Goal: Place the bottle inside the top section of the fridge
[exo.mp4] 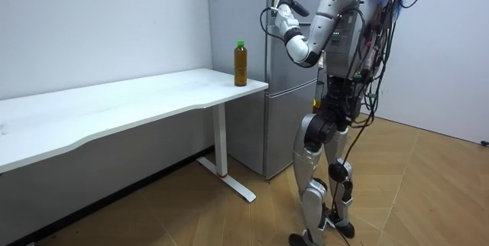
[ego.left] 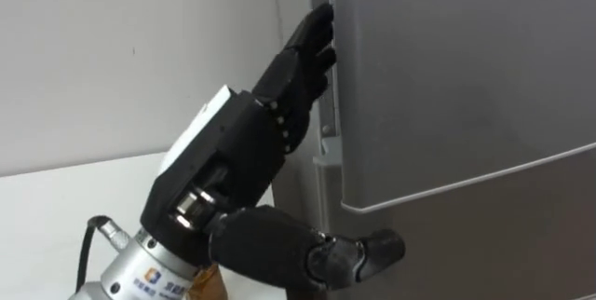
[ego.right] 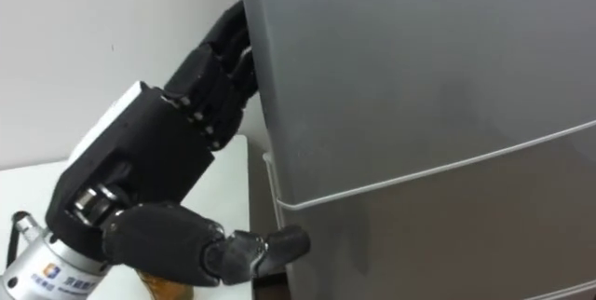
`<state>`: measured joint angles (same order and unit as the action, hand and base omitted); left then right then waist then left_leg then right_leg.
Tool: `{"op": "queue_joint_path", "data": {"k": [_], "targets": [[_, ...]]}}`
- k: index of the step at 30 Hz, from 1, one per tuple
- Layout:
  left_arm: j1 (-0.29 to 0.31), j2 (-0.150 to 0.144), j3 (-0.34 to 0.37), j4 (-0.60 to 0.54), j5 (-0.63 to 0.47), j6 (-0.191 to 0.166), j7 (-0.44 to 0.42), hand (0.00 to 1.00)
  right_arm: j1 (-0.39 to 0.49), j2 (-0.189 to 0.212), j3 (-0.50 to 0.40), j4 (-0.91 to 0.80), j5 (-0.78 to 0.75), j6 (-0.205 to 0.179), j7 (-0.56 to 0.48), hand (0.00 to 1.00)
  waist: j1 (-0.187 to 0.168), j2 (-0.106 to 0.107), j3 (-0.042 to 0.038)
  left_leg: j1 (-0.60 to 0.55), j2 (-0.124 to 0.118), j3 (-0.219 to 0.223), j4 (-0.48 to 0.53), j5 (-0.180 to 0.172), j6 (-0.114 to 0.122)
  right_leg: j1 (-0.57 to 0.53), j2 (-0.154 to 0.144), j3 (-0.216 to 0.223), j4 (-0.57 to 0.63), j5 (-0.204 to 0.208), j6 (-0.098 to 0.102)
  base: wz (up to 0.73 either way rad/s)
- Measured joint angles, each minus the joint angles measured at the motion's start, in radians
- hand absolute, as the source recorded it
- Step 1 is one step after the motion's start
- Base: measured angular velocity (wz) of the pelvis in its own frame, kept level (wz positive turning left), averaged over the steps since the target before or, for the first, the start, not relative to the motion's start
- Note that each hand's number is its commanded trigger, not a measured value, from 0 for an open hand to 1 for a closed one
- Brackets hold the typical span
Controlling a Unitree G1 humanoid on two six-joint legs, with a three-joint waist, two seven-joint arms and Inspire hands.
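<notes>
The left hand [ego.left: 244,146] is open, its nearly straight fingers [ego.left: 303,53] resting at the edge of the upper fridge door [ego.left: 466,76]. The bottle [exo.mp4: 241,66] stands upright below this hand, on the corner of the surface [exo.mp4: 137,101]. It looks full, so probably rather heavy, stiff and smooth. The best grip is around its middle.

A black robot hand [ego.left: 244,156] reaches up, its straight fingers [ego.left: 307,53] against the left edge of a tall grey metal fridge door [ego.left: 466,86]. Its thumb [ego.left: 358,253] points right, just below that door's bottom seam. A flat white surface [ego.left: 56,207] lies to the left of the robot hand.
</notes>
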<state>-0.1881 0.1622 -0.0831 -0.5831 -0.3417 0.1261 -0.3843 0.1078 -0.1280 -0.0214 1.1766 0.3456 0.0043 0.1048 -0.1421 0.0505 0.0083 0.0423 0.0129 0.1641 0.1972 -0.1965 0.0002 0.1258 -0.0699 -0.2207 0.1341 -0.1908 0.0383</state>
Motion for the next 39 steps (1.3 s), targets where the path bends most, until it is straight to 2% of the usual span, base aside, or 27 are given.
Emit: {"op": "queue_joint_path", "data": {"k": [4,13,14,15,17,18,23,28,30,33,34,35,36,37,39], "targets": [[0.000,-0.017,-0.002,0.004,-0.001,0.006,0.000,0.00,0.000,-0.001,0.002,0.000,0.001,-0.001,0.000,0.00,0.000,0.000,0.0001,0.001,-0.003,0.000,0.000,0.000,0.000,0.001,-0.002,0.007,0.000,0.000,0.000,0.00],[0.000,-0.021,-0.016,0.012,-0.004,0.008,0.010,0.00,0.001,-0.006,0.031,-0.009,0.001,-0.002,-0.007,0.00,0.000,-0.001,0.0008,0.003,-0.004,0.000,0.000,0.001,0.001,0.002,-0.002,0.015,0.000,0.000,0.000,0.00],[0.000,-0.021,-0.017,0.014,-0.004,0.008,0.009,0.12,0.001,-0.006,0.032,-0.009,0.001,-0.002,-0.007,0.00,0.000,-0.001,0.0008,0.003,-0.004,0.000,0.000,0.001,0.001,0.002,-0.002,0.015,0.000,0.000,0.000,0.00],[0.000,-0.024,-0.018,0.017,-0.004,0.008,0.009,0.47,0.000,-0.006,0.032,-0.008,0.001,-0.002,-0.007,0.00,0.000,-0.001,0.0009,0.003,-0.004,0.001,0.000,0.001,0.001,0.002,-0.002,0.016,0.000,0.000,0.000,0.00],[0.000,-0.031,-0.019,0.020,-0.004,0.008,0.008,0.78,0.000,-0.006,0.032,-0.008,0.002,-0.002,-0.007,0.00,0.000,-0.002,0.0010,0.003,-0.004,0.001,0.000,0.001,0.001,0.002,-0.002,0.016,0.000,0.000,0.000,0.00],[0.000,-0.033,-0.018,0.023,-0.004,0.008,0.008,1.00,0.000,-0.006,0.032,-0.008,0.002,-0.002,-0.007,0.00,0.000,-0.002,0.0012,0.003,-0.004,0.001,0.000,0.001,0.001,0.002,-0.002,0.016,-0.001,0.000,0.000,0.00],[0.000,-0.038,0.005,0.051,-0.014,0.005,0.033,1.00,0.001,-0.007,0.041,-0.008,0.005,0.001,-0.007,0.00,0.007,-0.008,0.0001,0.003,-0.004,0.004,0.000,0.001,0.002,0.003,-0.002,0.017,-0.001,0.000,0.000,0.00],[0.000,-0.036,-0.003,0.066,-0.035,0.006,0.029,1.00,-0.005,-0.006,0.050,-0.007,0.000,0.009,-0.006,0.00,0.007,-0.011,-0.0012,0.002,-0.005,0.005,0.000,0.001,0.002,0.002,-0.003,0.015,-0.001,-0.001,0.001,0.00],[0.000,-0.030,-0.022,0.074,-0.039,0.015,0.029,0.78,-0.009,-0.006,0.054,-0.006,-0.001,0.011,-0.005,0.00,0.006,-0.010,-0.0015,0.002,-0.005,0.005,0.000,0.001,0.002,0.002,-0.003,0.014,-0.001,-0.001,0.001,0.00],[0.000,-0.026,-0.053,0.078,-0.039,0.033,0.016,0.75,-0.010,-0.007,0.058,-0.006,-0.001,0.010,-0.004,0.00,0.003,-0.008,-0.0029,0.002,-0.004,0.012,0.000,0.001,0.002,0.000,-0.003,0.015,-0.001,-0.001,0.001,-0.04],[0.000,-0.024,-0.065,0.078,-0.039,0.039,0.006,0.69,-0.010,-0.008,0.058,-0.006,-0.001,0.010,-0.003,0.00,0.002,-0.008,-0.0030,0.002,-0.004,0.014,0.000,0.001,0.002,-0.001,-0.003,0.016,-0.001,-0.001,0.001,-0.06],[0.000,-0.023,-0.069,0.078,-0.039,0.041,0.003,0.53,-0.010,-0.008,0.058,-0.006,-0.001,0.010,-0.002,0.00,0.001,-0.007,-0.0032,0.002,-0.004,0.015,0.000,0.001,0.002,-0.002,-0.003,0.017,-0.001,-0.001,0.001,-0.05],[0.000,-0.022,-0.075,0.078,-0.039,0.042,-0.001,0.30,-0.010,-0.008,0.058,-0.006,-0.001,0.010,-0.002,0.00,-0.001,-0.007,-0.0033,0.002,-0.003,0.017,0.000,0.001,0.002,-0.003,-0.003,0.019,-0.001,-0.001,0.001,-0.05],[0.000,-0.022,-0.077,0.078,-0.039,0.042,-0.004,0.00,-0.010,-0.009,0.058,-0.006,-0.001,0.010,-0.001,0.00,-0.001,-0.007,-0.0037,0.002,-0.003,0.019,0.000,0.001,0.002,-0.004,-0.003,0.021,-0.001,-0.001,0.001,-0.05],[0.000,-0.019,-0.077,0.079,-0.039,0.045,-0.008,0.00,-0.010,-0.011,0.058,-0.006,-0.001,0.010,0.001,0.00,-0.002,-0.007,-0.0037,0.002,-0.003,0.022,0.000,0.001,0.002,-0.004,-0.003,0.023,-0.001,-0.001,0.001,-0.02]]}}
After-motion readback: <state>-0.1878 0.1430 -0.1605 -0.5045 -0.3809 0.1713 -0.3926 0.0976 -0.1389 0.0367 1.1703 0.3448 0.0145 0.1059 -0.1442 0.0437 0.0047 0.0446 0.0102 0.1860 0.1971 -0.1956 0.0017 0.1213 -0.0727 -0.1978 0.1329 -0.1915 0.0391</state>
